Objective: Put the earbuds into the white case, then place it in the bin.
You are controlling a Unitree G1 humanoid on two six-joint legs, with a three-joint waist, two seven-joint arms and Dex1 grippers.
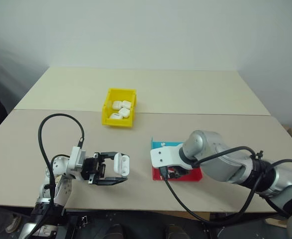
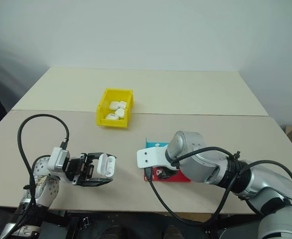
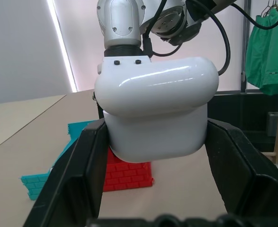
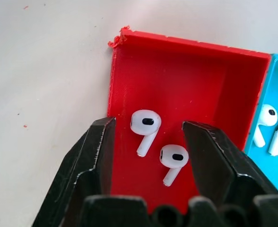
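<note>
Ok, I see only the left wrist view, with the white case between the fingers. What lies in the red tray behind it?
Observer: Two earbuds lie in the red tray; the right gripper is open around them.
Operator: And the blue tray?
Observer: A second pair lies in the blue tray.
Operator: Is the bin empty?
Observer: No, the yellow bin holds several other cases like the white case in the left gripper.
</note>
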